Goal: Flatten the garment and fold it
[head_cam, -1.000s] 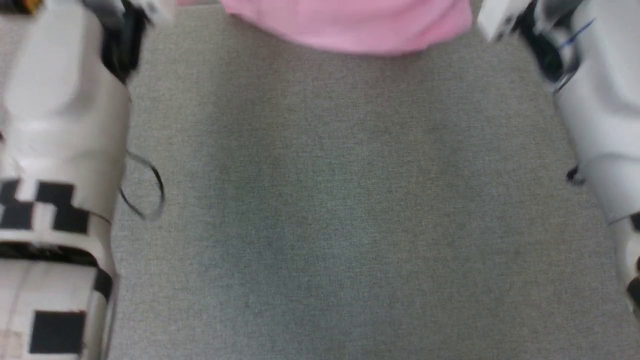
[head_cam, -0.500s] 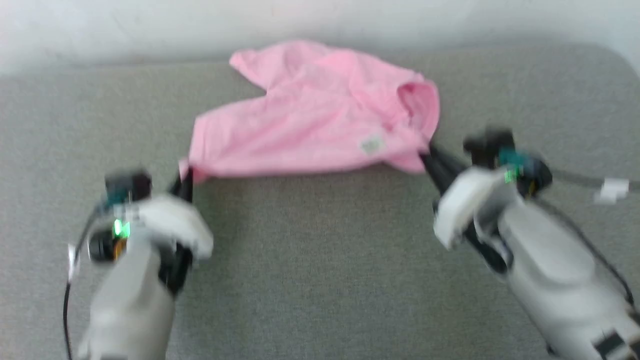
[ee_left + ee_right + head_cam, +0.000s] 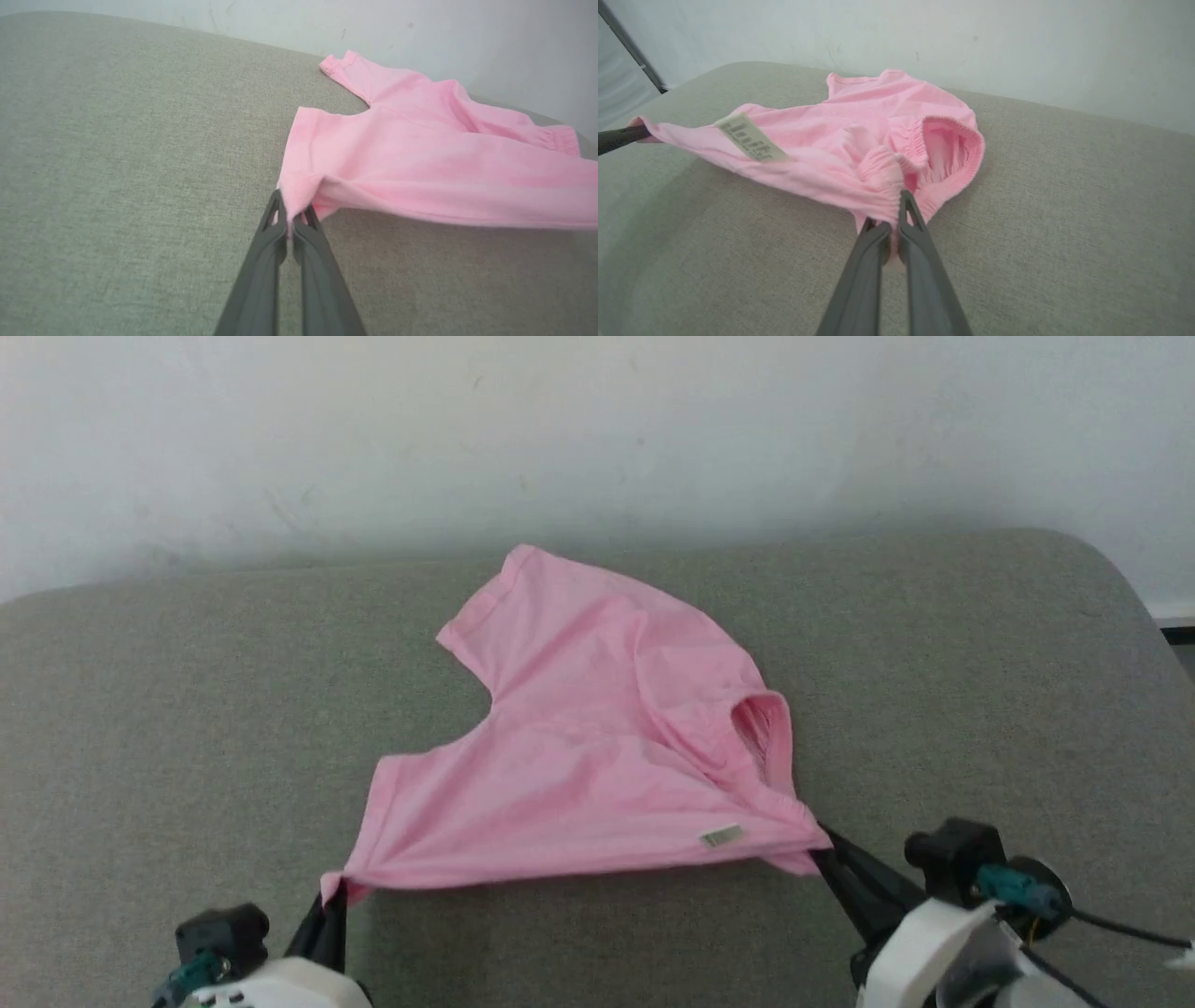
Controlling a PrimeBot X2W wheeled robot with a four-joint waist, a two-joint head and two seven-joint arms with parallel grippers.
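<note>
Left gripper (image 3: 332,899), lower left of the head view, pinches a corner of the garment (image 3: 579,756); right gripper (image 3: 823,847), lower right, clamps its gathered edge. The pink cloth spreads creased across frame centre, white label (image 3: 722,836) near the right grip. Both wrists are cropped below. Bare grey surface (image 3: 168,709) surrounds it.

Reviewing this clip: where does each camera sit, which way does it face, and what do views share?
Head view: on the head, facing forward and down over the grey surface to the wall; left claw and right claw at bottom corners.
Left wrist view: on that wrist, along its claw, shut on a garment corner.
Right wrist view: on that wrist, along its claw, shut on the gathered edge.
Shared: all show the garment; head and right wrist, its white label.
</note>
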